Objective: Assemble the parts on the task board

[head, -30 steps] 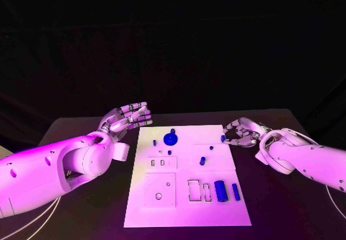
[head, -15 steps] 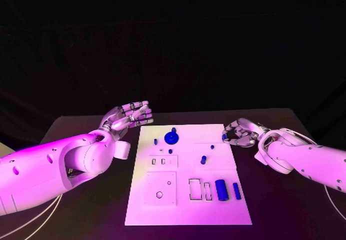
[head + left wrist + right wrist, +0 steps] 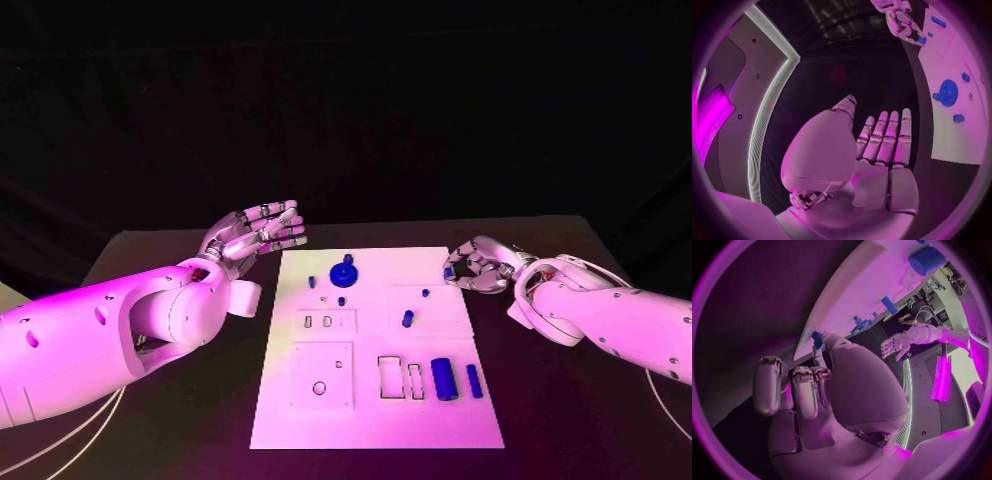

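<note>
The left hand [image 3: 257, 235] hovers over the dark worktop [image 3: 173, 250] just beside the far left corner of the task board [image 3: 375, 400], its fingers [image 3: 887, 135] straight, side by side and holding nothing.

On the board a round blue disc with a centre knob [image 3: 343, 275] sits near the far edge, with a small blue peg [image 3: 310, 283] beside it. Further in lie another small peg [image 3: 407, 319] and a tiny stud [image 3: 424, 294]. Near the right edge, closer to the robot, a stout blue cylinder [image 3: 443, 379] and a thinner blue pin [image 3: 473, 381] stand next to empty rectangular slots [image 3: 389, 378].

The right hand [image 3: 482, 267] is at the board's far right edge, fingers curled in, pinching a small blue part [image 3: 817, 338] at their tips.

These pieces look like light, rigid plastic, smooth enough to slip or roll. A fingertip pinch across the sides of the part, near its middle, seems the safest hold, leaving its end free to enter a socket. Tipping it on entry is the likely risk.
</note>
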